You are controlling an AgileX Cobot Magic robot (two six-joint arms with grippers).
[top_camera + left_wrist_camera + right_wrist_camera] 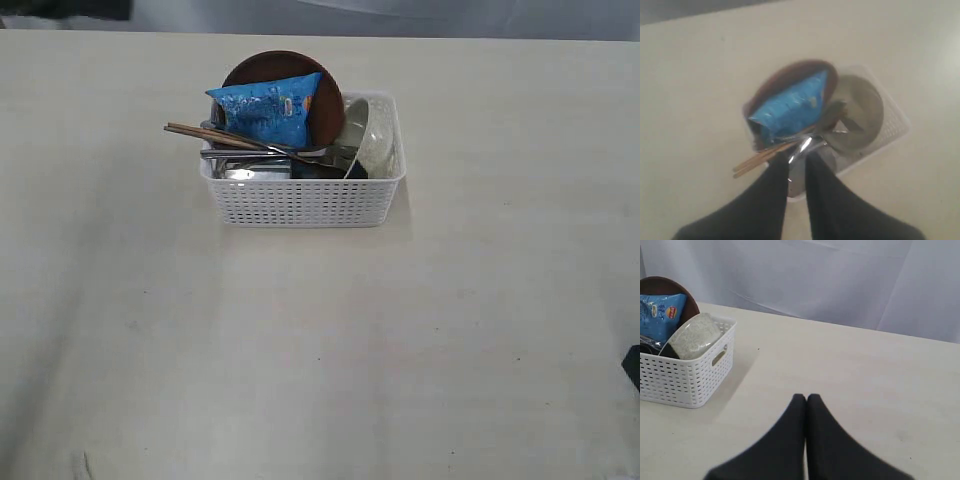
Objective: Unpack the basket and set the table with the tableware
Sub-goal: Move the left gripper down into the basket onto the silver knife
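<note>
Pale cream table (320,350) fills the ext. view, w/ a grey-white curtain (840,280) behind it in the right wrist view. The white basket (300,200) sits at the far middle of the table, fully packed. A brown plate (272,65) stands on edge at the back w/ a blue snack packet (268,108) leaning on it. A bowl (372,140) is tipped on its side at the right end, and steel cutlery (235,154) lies low in front. No tableware is laid out yet, so this looks like step 1.

The chopsticks (205,133) run roughly along the basket's length and poke out past its left rim, i.e. toward the left arm's side.

The left gripper (797,161) has its fingers a narrow crack apart and holds nothing. In its wrist view the basket lies straight ahead of the tips, w/ the chopstick and cutlery ends nearest. The gripper is well above them.

The right gripper (806,399) has its fingers pressed together, empty, over bare table. The basket is well off to 1 side, bowl end toward it.

The left arm looks better lined up for the 1st pick, prob. w/ its fingers spread wider.
</note>
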